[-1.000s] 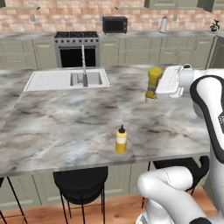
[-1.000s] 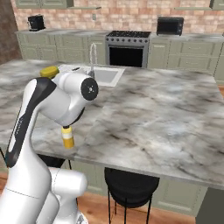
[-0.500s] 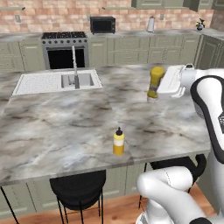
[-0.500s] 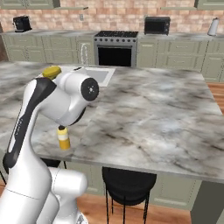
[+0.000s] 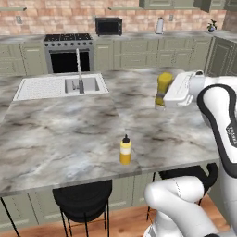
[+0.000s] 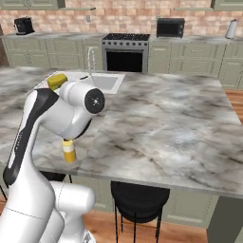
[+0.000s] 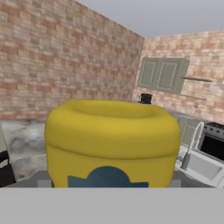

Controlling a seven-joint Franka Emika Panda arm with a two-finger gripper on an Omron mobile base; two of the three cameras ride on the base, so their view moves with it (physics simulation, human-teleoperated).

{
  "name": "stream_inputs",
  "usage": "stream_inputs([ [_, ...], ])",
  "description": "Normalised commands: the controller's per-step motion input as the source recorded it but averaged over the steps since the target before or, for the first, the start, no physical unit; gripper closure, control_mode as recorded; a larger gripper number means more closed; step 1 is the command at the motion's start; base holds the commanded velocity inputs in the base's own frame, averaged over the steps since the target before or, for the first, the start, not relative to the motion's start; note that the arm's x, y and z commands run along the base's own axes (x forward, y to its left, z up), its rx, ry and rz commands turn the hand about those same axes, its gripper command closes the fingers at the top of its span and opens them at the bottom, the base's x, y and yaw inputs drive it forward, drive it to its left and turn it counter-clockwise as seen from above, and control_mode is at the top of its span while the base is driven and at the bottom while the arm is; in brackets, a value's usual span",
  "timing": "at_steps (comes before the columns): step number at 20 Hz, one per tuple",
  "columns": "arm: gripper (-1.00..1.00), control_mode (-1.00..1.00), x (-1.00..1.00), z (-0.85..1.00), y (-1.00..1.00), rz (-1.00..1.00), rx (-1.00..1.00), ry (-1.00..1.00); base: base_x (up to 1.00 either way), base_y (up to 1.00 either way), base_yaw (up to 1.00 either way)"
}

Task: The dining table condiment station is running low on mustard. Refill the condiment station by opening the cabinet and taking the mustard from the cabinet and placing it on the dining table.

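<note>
The mustard (image 5: 163,87), a squat dark-yellow bottle, hangs a little above the right part of the dining table (image 5: 55,134), pale end down. My gripper (image 5: 167,92) reaches in from the right and is shut on it. In the right base view my own arm covers most of the mustard (image 6: 57,80), leaving one yellow end showing over the dining table (image 6: 166,123). Close up in the hand view, the fingers hide the mustard's lower part. A sage-green wall cabinet (image 7: 162,74) hangs shut on the far brick wall; I cannot tell whether it is the cabinet.
A slim yellow bottle with a dark nozzle (image 5: 125,151) (image 6: 70,150) stands near the table's front edge. The inset sink (image 5: 60,86) and tap (image 5: 79,74) lie at the far left. Black stools (image 5: 83,196) (image 6: 140,194) sit under the front edge.
The whole picture has shifted in both base views, so the base has turned a little to the right. The mustard has stayed in the gripper, and the arm's pose looks unchanged.
</note>
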Motion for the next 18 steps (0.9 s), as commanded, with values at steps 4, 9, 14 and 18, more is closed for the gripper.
stream_inputs([
  [4, 1.00, -1.00, 0.16, -0.42, 0.00, 0.03, 0.00, 0.00, 0.00, 0.00, 0.00],
  [9, 1.00, -1.00, 0.21, -0.52, -0.16, 0.10, 0.00, 0.06, 0.00, 0.00, 0.00],
  [14, 1.00, -1.00, 0.31, -0.49, -0.18, 0.15, 0.00, 0.09, 0.00, 0.00, 0.00],
  [18, 1.00, -1.00, 0.34, -0.65, -0.14, 0.14, 0.00, 0.10, 0.00, 0.00, 0.00],
])
